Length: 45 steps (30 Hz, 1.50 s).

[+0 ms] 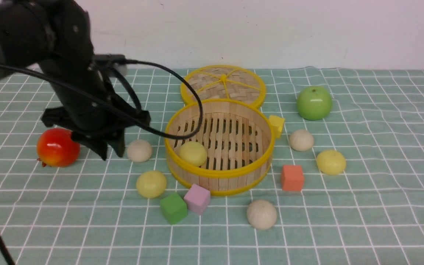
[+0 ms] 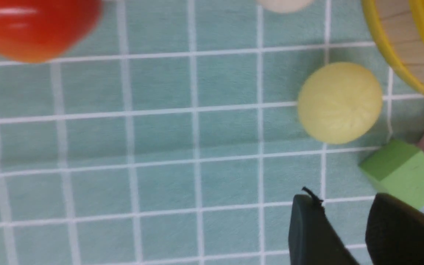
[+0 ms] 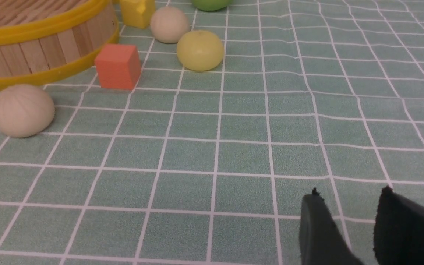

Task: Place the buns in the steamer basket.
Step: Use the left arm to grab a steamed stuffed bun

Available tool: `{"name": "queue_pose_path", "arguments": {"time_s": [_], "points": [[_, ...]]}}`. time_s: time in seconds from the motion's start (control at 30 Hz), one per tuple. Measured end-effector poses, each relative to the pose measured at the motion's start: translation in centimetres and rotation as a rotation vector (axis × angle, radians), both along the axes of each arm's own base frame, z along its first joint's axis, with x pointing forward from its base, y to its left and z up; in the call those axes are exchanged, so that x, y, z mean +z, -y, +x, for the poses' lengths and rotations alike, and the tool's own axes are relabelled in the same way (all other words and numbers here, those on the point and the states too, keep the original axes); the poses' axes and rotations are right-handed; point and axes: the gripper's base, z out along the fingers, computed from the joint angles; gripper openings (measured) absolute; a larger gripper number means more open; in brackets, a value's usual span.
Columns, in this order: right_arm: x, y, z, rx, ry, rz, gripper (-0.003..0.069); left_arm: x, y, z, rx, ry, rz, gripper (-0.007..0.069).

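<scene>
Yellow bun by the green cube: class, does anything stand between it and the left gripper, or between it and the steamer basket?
Nothing visible does. Bare cloth lies between the left gripper and the yellow bun; the green cube sits to one side. Toward the steamer basket only its own wall rises.

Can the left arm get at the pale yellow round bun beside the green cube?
Probably yes: the left gripper hangs open nearby, only bare cloth between it and that yellow bun; the green cube sits close but apart.

We see pale-yellow round buns (image 1: 151,184), beige round buns (image 1: 261,214), a yellow-rimmed tan bamboo steamer basket (image 1: 230,182) and a white-gridded teal cloth (image 1: 381,206).
</scene>
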Motion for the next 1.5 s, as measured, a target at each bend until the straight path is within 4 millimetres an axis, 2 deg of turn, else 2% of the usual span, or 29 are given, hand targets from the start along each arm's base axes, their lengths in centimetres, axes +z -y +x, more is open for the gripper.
{"name": "queue_pose_path", "arguments": {"time_s": [0.1,0.27,0.43,0.47,0.57,0.7,0.87,1.13,1.5], "points": [[0.0,0.0,0.0,0.000,0.000,0.000,0.0239,-1.7,0.7,1.1,-0.012,0.007,-0.011,0.0223],[0.0,0.0,0.0,0.000,0.000,0.000,0.0239,-3.4,2.0,2.1,-0.041,0.043,-0.021,0.0227],[0.0,0.0,0.0,0.000,0.000,0.000,0.0239,-3.7,4.0,2.1,-0.103,0.090,-0.007,0.0227],[0.0,0.0,0.0,0.000,0.000,0.000,0.0239,-4.3,4.8,2.0,-0.133,0.094,0.012,0.0231],[0.0,0.0,0.0,0.000,0.000,0.000,0.0239,-5.3,5.6,2.0,-0.141,0.077,0.040,0.0235],[0.0,0.0,0.0,0.000,0.000,0.000,0.0239,-6.4,5.4,2.3,-0.117,0.054,0.079,0.0237],[0.0,0.0,0.0,0.000,0.000,0.000,0.0239,-6.6,5.4,2.4,-0.113,0.051,0.086,0.0237],[0.0,0.0,0.0,0.000,0.000,0.000,0.0239,-9.2,5.6,2.9,-0.120,-0.005,0.121,0.0237],[0.0,0.0,0.0,0.000,0.000,0.000,0.0239,-9.5,5.6,3.2,-0.126,0.009,0.127,0.0215]]}}
